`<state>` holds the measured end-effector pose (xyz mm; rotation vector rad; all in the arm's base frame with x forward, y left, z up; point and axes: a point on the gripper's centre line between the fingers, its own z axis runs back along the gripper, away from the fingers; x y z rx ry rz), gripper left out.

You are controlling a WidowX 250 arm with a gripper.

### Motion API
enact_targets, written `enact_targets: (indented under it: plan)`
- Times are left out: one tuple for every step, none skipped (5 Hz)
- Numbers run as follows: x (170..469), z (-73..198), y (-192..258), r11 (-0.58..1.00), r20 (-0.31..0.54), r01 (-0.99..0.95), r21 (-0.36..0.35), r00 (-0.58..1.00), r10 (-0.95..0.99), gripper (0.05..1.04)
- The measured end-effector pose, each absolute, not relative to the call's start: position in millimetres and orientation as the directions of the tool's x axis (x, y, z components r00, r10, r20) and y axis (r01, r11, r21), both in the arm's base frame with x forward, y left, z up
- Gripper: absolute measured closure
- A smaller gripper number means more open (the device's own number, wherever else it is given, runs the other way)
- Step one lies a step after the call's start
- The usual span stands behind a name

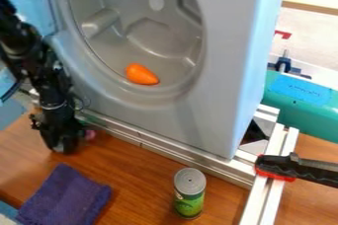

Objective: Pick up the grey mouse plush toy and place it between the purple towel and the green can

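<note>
Pink thing (90, 134), small, on the table just right of the gripper (63, 145) as seen here; hard to tell whether touching it or slightly apart.

Largest: grey plastic unit (224, 46) with a deep oval hollow, across the upper middle of the view. Below and around its foot, brown wooden table (142, 169). At the left edge, black robot arm (29, 46), coming down from the upper left beside the grey unit, with the gripper hanging low over the table. Cannot tell whether open, closed or gripping anything.

At the right edge, behind the clamp, green case (304, 106) with a blue patch (300, 90) on top. Along the foot of the grey unit, silver metal rails (178, 152), with more running down toward the bottom edge at right. At lower left, purple cloth (64, 197), lying rumpled on the table below the gripper. Across the rails at right, black clamp (297, 168) with red pads. Near the bottom middle, upright on the table, green can (190, 202) with a grey lid. Inside the hollow, near its lower rim, orange toy (141, 74), rounded and tapering.
</note>
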<state>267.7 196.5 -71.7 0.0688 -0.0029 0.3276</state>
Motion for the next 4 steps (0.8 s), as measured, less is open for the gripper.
enact_targets:
  plan:
    - [248.0,-59.5,178.3,0.952,0.045,-0.293,-0.089,0.953,0.298,0.775]
    - [244.2,-3.2,162.5,0.948,0.281,-0.26,-0.183,0.91,0.304,0.889]
    - [216.3,20.4,142.8,0.963,0.321,-0.227,-0.144,0.91,0.263,0.948]
    - [180.9,20.7,112.9,0.979,0.234,-0.124,-0.159,0.959,0.159,0.973]
